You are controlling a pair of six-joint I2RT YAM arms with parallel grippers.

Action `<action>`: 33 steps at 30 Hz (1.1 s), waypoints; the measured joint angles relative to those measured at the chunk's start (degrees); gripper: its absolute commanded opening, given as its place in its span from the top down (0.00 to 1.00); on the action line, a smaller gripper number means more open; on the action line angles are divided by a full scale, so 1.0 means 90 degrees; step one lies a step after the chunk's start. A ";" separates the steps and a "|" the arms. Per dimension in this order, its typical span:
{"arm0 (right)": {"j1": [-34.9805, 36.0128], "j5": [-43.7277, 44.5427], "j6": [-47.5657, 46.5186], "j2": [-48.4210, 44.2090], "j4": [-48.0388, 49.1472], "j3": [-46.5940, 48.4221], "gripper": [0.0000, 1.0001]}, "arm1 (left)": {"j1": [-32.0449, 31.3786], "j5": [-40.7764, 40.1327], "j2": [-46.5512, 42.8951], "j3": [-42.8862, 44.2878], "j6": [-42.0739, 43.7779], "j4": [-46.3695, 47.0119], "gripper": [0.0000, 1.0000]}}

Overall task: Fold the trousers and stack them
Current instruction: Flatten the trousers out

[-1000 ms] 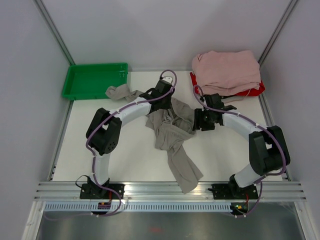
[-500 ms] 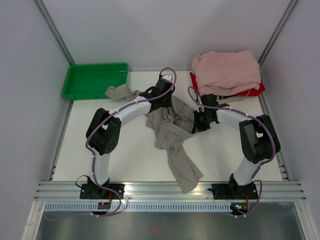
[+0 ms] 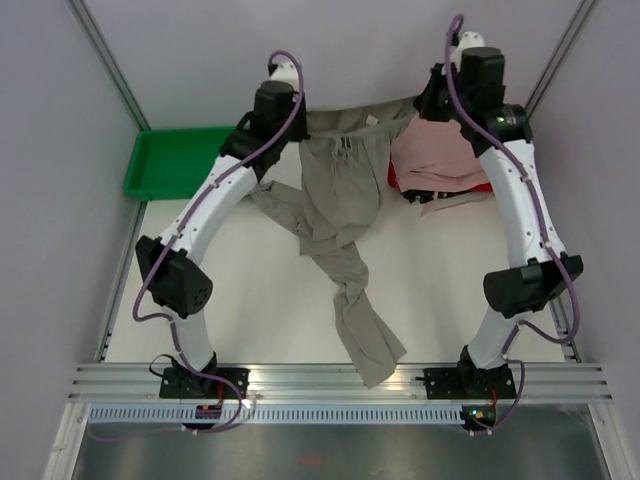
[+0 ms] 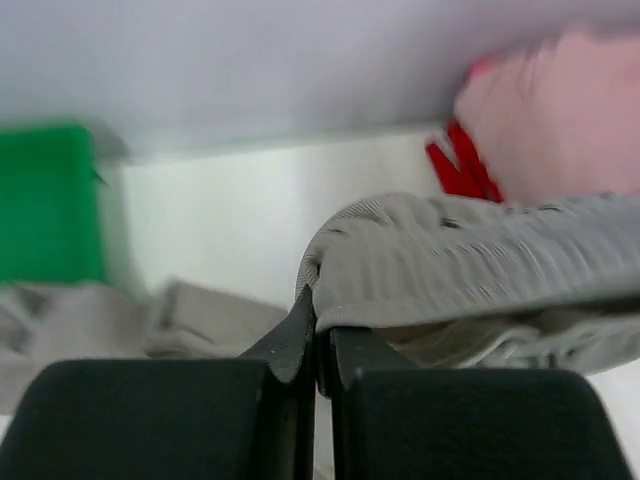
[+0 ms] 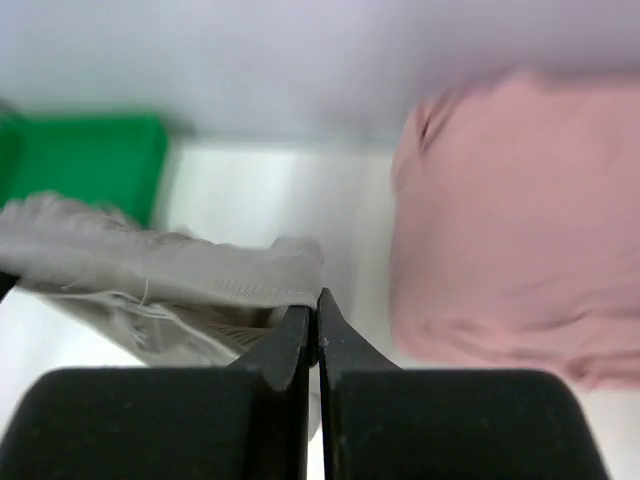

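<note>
Both arms have risen from low over the desk (image 3: 250, 290) to a high reach at its far end, and the trousers (image 3: 340, 190) have gone up with them out of a crumpled heap. Left tool (image 4: 315, 322) is clenched on one end of the waistband (image 3: 355, 112). Right tool (image 5: 317, 318), open a second ago, is now clenched on the other end, so the band hangs stretched between the two. Seat and upper legs are off the desk. One leg trails twisted toward the near edge and rests there; the other lies bunched to the left beneath the left arm. Judgement: the step in hand is the lift and spread ahead of the fold. To do it well, both grips should stay level and taut, and the legs should be drawn straight and side by side before the garment is laid down; the twist in the trailing leg needs clearing first. Surroundings: a pile of pink garments (image 3: 455, 150) on a red item (image 3: 392, 178) sits just beside the right end of the waistband, and a green tray (image 3: 170, 165) stands at the far left. Risk noted: the hanging cloth could drag the pink pile.
</note>
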 measured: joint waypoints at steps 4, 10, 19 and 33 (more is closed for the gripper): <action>-0.0267 0.0134 0.0085 -0.0066 -0.0015 0.1506 1.00 | 0.0073 -0.0384 -0.0085 0.2081 0.0617 -0.0359 0.98; -0.0151 -0.0175 0.0151 -0.0279 0.0085 0.1724 1.00 | -0.0160 -0.0733 -0.0860 0.3004 0.1506 -0.0328 0.98; -0.0104 -0.0821 0.0182 -0.1197 0.0221 0.1409 1.00 | -0.0160 -0.0916 -0.1141 0.3002 0.2414 -0.0299 0.98; 0.0969 -0.2431 0.1158 -0.4231 0.1112 -0.3606 1.00 | -0.0199 -0.0189 -0.1710 0.3286 0.2188 -0.1571 0.98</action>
